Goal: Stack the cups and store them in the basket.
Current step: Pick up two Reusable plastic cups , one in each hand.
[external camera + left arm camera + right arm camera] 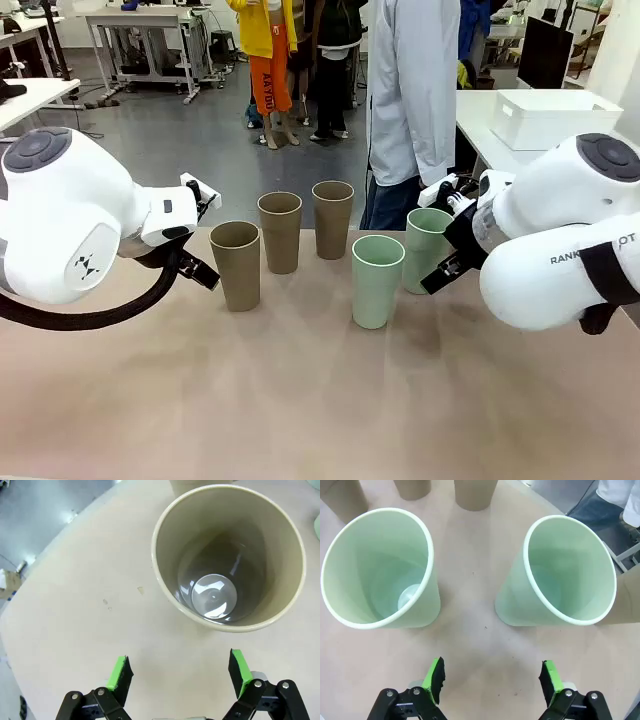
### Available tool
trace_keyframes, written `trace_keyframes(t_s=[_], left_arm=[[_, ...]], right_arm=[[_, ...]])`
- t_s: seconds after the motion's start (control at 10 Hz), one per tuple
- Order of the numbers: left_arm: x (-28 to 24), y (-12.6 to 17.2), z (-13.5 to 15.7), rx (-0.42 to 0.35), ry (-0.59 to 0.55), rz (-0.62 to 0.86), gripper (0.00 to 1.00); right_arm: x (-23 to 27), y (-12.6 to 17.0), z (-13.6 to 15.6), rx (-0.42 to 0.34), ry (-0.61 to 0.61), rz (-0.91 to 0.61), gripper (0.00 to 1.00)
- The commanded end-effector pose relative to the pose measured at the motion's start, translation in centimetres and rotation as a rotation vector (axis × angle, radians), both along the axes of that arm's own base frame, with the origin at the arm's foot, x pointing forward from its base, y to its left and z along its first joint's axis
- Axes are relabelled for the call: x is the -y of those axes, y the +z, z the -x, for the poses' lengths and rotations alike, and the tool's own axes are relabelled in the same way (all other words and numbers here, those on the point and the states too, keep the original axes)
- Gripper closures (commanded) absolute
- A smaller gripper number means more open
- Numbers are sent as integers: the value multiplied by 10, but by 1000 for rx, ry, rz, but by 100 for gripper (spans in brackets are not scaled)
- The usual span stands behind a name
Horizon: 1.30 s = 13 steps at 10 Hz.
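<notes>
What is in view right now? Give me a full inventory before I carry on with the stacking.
brown cups: four, khaki, upright and unstacked, three in a slanted row left of centre on the table and one behind the right mint cup
mint cups: two, pale green, upright and apart, right of centre
basket: one, white, on the side table at the far right, off the main table
table: one, beige, near half bare
side table: one, white, far right
person: one, white coat, standing at the far edge
left claw: open, holding nothing, above the table beside the nearest brown cup
right claw: open, holding nothing, facing the gap between the two mint cups
</notes>
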<state>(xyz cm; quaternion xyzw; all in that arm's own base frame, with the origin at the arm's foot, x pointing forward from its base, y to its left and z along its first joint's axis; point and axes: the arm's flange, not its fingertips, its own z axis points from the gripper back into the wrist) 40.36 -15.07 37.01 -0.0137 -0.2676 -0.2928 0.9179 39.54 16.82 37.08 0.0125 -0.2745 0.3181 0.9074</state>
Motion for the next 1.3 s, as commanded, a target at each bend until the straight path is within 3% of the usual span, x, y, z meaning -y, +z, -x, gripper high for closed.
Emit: trace_keyframes(t_s=[0.0,0.9,1.2], left_arm=[[0,0,0,0,0,0,0],[0,0,0,0,0,0,0],[-32,72,16,41,-58,65,0]], right_arm=[[0,0,0,0,0,0,0],[0,0,0,0,1,1,0],[32,79,14,13,16,-76,0]])
